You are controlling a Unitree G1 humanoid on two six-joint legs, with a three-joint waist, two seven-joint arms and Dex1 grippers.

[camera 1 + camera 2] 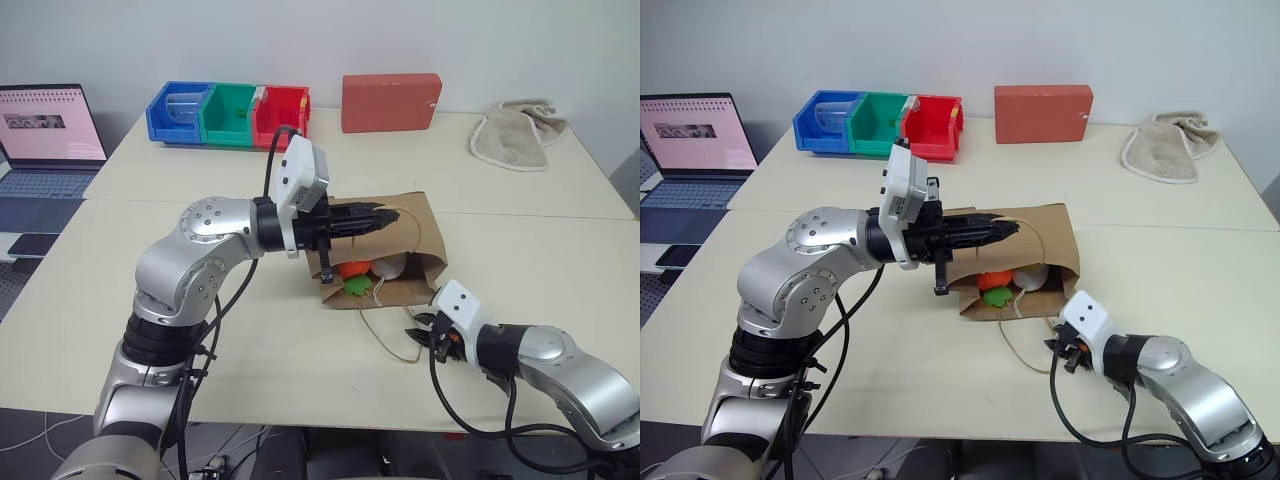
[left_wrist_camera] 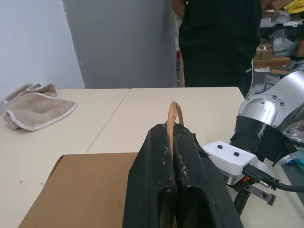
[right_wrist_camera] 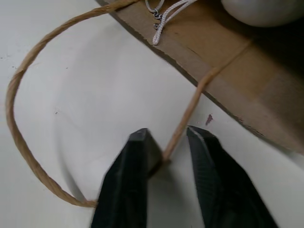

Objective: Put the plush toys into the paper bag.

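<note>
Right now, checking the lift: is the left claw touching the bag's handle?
Touching: the left wrist view shows the left claw shut on the handle.

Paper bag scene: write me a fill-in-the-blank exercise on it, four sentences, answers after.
1. The left gripper is shut on one loop ____ of the paper bag.
2. The orange carrot toy and the white egg toy lie ____ the bag.
3. The right gripper has the bag's other handle ____ its two fingers.
4. The beige towel lies near the table's far ____ corner.

Missing words: handle; inside; between; right
</note>
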